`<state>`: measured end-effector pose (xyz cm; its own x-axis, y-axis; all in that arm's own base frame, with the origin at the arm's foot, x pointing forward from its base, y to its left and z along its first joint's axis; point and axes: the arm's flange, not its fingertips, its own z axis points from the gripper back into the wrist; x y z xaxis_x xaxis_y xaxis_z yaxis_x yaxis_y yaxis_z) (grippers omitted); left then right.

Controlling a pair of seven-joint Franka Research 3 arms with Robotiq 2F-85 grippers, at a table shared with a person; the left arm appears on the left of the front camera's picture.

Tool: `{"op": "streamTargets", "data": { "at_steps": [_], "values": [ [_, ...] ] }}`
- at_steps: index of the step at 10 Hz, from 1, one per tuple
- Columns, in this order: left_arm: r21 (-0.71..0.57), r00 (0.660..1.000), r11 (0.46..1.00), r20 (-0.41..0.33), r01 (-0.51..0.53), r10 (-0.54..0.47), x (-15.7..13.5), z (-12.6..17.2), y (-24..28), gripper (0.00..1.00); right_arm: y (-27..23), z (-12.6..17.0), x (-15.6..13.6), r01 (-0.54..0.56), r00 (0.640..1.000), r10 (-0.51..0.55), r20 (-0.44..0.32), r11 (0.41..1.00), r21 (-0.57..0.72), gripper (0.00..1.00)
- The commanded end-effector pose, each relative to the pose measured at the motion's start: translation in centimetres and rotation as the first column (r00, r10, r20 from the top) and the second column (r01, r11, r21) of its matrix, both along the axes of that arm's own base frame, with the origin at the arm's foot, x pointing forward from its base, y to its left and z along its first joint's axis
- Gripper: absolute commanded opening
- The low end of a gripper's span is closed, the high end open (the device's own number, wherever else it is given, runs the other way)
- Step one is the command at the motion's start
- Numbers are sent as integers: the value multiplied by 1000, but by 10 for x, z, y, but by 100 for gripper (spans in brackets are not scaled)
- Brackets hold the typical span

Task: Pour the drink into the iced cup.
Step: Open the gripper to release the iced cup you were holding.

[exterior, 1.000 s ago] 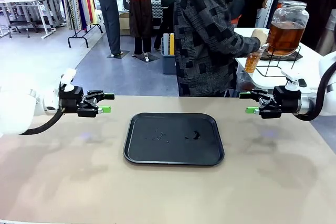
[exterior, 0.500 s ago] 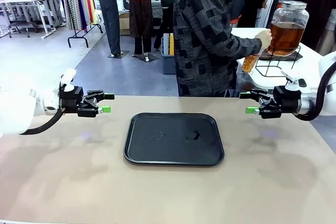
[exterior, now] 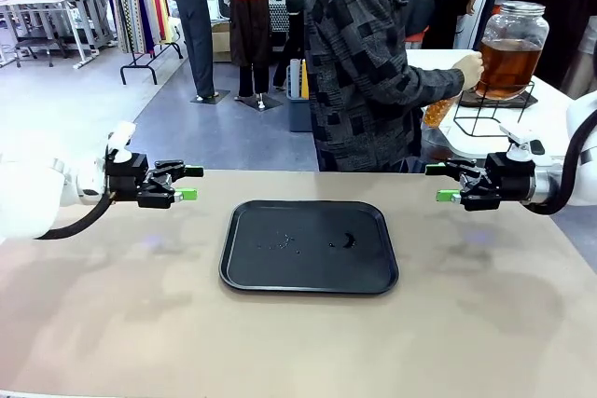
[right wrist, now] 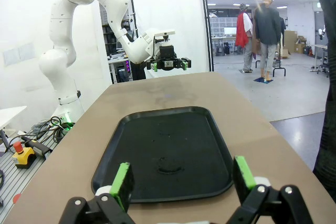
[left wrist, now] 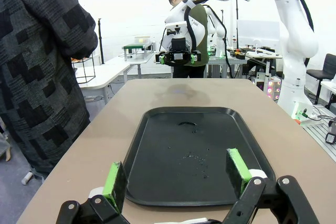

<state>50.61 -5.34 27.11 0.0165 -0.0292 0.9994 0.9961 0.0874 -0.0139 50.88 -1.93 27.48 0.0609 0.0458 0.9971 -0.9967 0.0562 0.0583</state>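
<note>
Tea-brown drink (exterior: 506,64) sits well beyond the robot's table in the front view, inside a large clear glass jar with a silvery metal lid (exterior: 510,48) on a black wire stand (exterior: 494,109) atop a white side table (exterior: 555,116). A person in a dark patterned jacket (exterior: 368,62) stands there, turned away, one hand (exterior: 466,68) at the jar's base and a clear cup of amber liquid and ice (exterior: 437,114) just below it. On the tan tabletop (exterior: 298,342) a black rectangular plastic tray (exterior: 310,245) lies centred and damp-spotted. The left gripper (exterior: 189,184) hovers off its left edge, fingers apart and holding nothing; the right gripper (exterior: 437,184) mirrors it on the other side, also spread and unloaded.

From the left wrist, the green pads (left wrist: 114,179) frame the tray, with the opposite arm's gripper facing from the far end.

From the right wrist, the green-padded fingers (right wrist: 122,179) likewise straddle the tray's near rim (right wrist: 163,196).

The jar looks heavy, rigid, smooth and breakable, too broad for either gripper. The cup appears light, possibly wet and slippery, and is best taken around its mid-wall, kept upright.
</note>
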Motion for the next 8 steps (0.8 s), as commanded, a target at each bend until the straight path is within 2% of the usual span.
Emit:
{"op": "streamTargets", "data": {
  "at_steps": [1, 8],
  "values": [
    [0, 1000, 1000, 2, 0, 0, 0, 2, -1, 100, 1, 3, 0, -5, 1000, 5, 2, 1000, 3, 100],
    [0, 1000, 1000, 2, 0, 0, 0, 2, -1, 100, 1, 3, 0, -5, 1000, 5, 2, 1000, 3, 100]
  ]
}}
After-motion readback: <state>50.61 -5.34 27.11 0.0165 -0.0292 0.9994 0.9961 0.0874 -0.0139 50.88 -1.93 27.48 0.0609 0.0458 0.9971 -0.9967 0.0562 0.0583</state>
